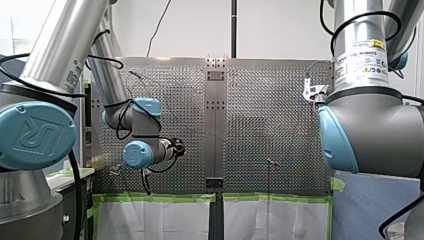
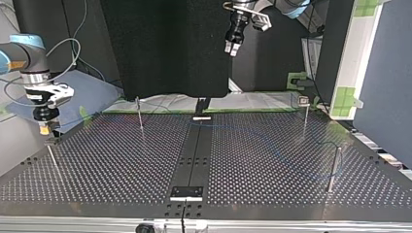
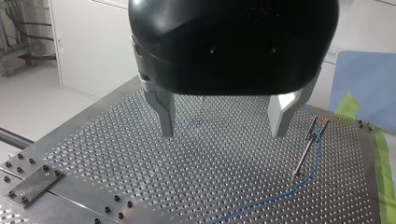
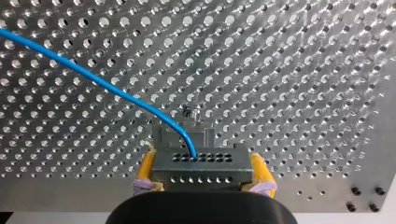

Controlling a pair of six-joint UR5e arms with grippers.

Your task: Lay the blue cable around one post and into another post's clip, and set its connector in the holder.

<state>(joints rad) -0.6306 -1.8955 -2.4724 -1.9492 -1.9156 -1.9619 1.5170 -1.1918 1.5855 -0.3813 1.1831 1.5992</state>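
Right wrist view – right gripper (image 4: 201,163) clamps connector (image 4: 201,173), blue cable (image 4: 93,77) attached – left gripper (image 3: 223,133) spread above table (image 3: 93,154)

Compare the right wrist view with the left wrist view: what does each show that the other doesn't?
Right wrist only: my right end effector, yellow pads, shut on the grey connector, with the blue cable leaving it. Left wrist only: my left end effector, open and empty, and a clip-topped post. Both: the blue cable on the perforated table.
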